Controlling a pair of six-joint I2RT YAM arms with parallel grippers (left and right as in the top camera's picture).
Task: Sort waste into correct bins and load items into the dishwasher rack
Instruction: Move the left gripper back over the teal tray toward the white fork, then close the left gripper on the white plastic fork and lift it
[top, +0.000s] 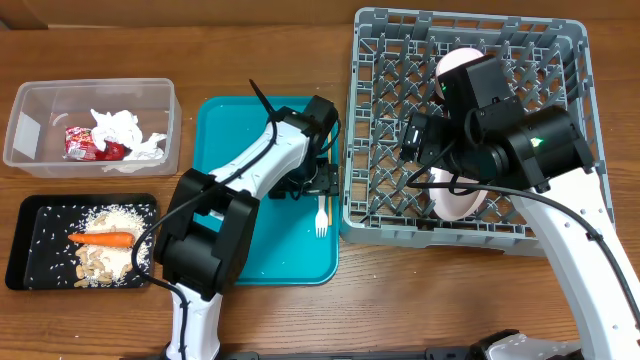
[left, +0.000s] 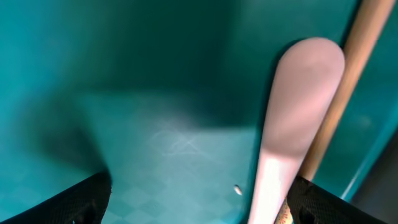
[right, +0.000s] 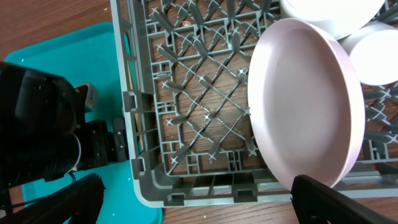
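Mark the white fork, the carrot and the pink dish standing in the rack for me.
white fork (top: 321, 222), overhead view, lower half near the tines.
carrot (top: 103, 239), overhead view, middle of its body.
pink dish (right: 305, 106), right wrist view, centre of its inner face.

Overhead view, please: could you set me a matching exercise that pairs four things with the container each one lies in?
Things:
1. carrot
2. red wrapper
3. white fork
4. pale pink dish

Places:
A. teal tray
B. grey rack
C. clear tub
D. black tray

Pairs: 1-D, 2-C, 3-A, 4-B.
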